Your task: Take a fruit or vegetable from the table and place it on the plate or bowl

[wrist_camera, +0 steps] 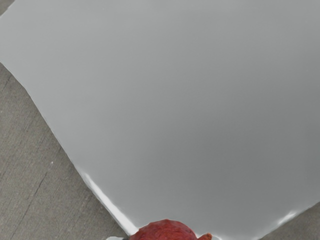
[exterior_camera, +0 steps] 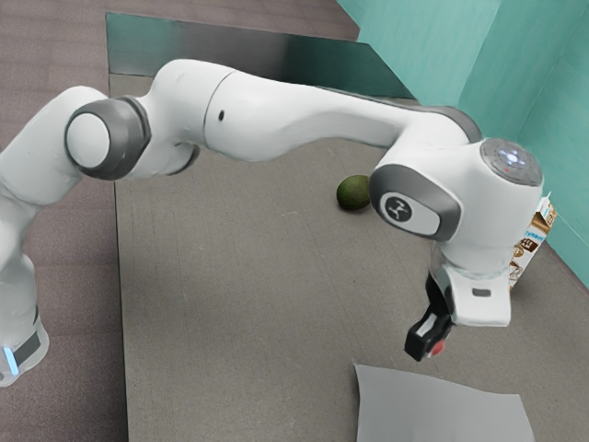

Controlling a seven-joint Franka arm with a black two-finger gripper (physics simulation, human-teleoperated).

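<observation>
Fingers: the black fingers (exterior_camera: pixel 421 331) of the gripper (exterior_camera: pixel 425 351) point down and stand narrow, closed from two sides on a small red fruit (exterior_camera: pixel 440 348).
Red fruit: held at the fingertips and off the table; in the wrist view its rounded, wrinkled red top (wrist_camera: pixel 167 230) sits right under the hand.
Plate: a flat grey square plate (exterior_camera: pixel 442 410) lies just below the fingers, which hang over its far edge (a gap shows between fruit and plate in the exterior view). In the wrist view the plate (wrist_camera: pixel 175 100) spreads out beneath the hand, and one of its corners is close to the fruit.
Table: the grey-brown table (exterior_camera: pixel 239 295) carries the plate, and its surface (wrist_camera: pixel 25 175) shows past the plate's edge.
Carton: a milk carton (exterior_camera: pixel 534 241) stands upright near the fingers, behind the hand.
Avocado: a dark green avocado (exterior_camera: pixel 353 192) rests on the table well apart from the fingers, beyond the arm's wrist.
</observation>
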